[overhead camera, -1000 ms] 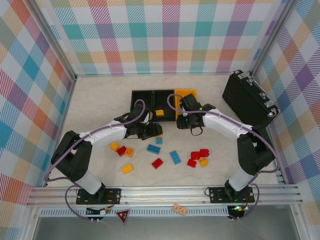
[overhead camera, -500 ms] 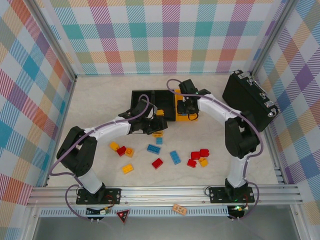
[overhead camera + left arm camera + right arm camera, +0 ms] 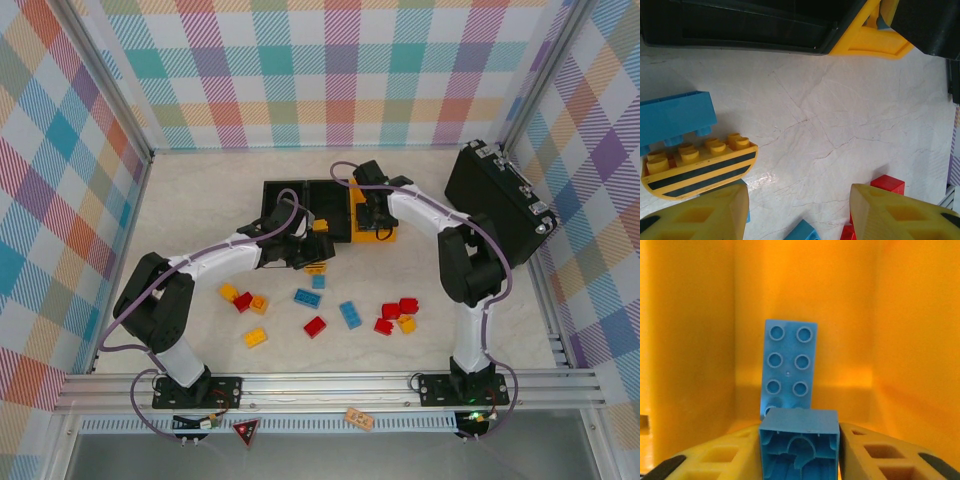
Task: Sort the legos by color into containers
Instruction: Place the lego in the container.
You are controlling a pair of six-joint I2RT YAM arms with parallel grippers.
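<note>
Right tool (image 3: 800, 456) is clamping a blue lego (image 3: 799, 427) inside the yellow bin (image 3: 905, 340), left tool (image 3: 799, 207) half open near that bin.

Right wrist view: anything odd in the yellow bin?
Only a colour mismatch. A blue 2x4 brick lies studs-up, slightly askew, inside the yellow-orange bin, and the right gripper is shut on a second blue brick at the same bin. Nothing looks spilled or damaged.
</note>
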